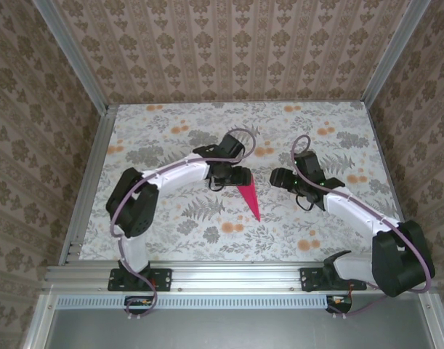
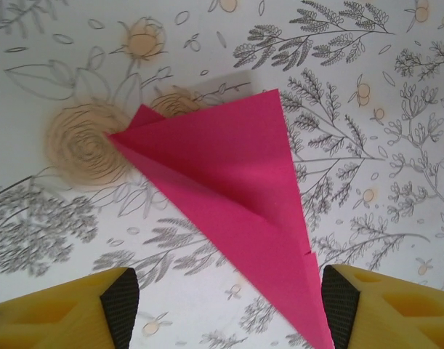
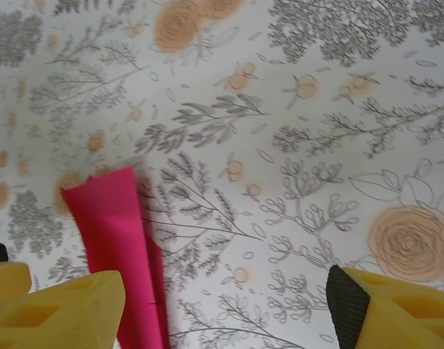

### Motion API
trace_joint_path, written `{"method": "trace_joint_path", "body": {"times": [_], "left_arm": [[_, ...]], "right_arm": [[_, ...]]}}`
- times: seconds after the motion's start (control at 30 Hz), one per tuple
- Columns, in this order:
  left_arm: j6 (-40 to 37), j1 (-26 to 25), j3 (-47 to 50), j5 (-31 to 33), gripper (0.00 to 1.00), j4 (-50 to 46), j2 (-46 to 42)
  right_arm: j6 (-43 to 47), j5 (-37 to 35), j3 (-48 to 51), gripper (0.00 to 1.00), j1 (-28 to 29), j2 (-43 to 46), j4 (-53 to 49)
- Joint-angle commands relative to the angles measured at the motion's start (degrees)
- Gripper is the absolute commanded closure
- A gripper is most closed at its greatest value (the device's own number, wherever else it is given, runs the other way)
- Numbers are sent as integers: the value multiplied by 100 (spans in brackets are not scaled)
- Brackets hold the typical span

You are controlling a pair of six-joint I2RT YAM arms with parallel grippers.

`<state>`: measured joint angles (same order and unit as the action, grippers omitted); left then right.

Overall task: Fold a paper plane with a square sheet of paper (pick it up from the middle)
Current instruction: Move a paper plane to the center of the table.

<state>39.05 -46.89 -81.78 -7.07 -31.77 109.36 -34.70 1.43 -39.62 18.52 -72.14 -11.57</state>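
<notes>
Left gripper (image 2: 230,309) and right gripper (image 3: 229,305), 2 in all, gape released near 1 paper plane (image 2: 229,196).

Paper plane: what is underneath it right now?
The paper plane lies on the floral tablecloth, which shows around it. The patch beneath the pink folds is covered, so nothing else can be confirmed there.

Dim, uneven light fills both wrist pictures. The paper plane (image 3: 109,211) drops a soft grey shadow on the table (image 3: 294,109). The right wrist picture is a bit blurry; the left wrist one is sharper, but fuzzy at its left.
</notes>
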Motion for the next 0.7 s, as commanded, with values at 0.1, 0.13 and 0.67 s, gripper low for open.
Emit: {"method": "trace_joint_path", "body": {"times": [0.1, 0.13, 0.67], "left_arm": [[242, -212, -1070, 269, 31, -1062, 893], [246, -232, -1194, 269, 32, -1171, 1019], [658, -194, -620, 97, 77, -1031, 587]], "right_arm": [[-39, -284, 242, 22, -79, 265, -83], [-53, -282, 274, 22, -94, 292, -74], [-135, -196, 227, 23, -172, 209, -46]]}}
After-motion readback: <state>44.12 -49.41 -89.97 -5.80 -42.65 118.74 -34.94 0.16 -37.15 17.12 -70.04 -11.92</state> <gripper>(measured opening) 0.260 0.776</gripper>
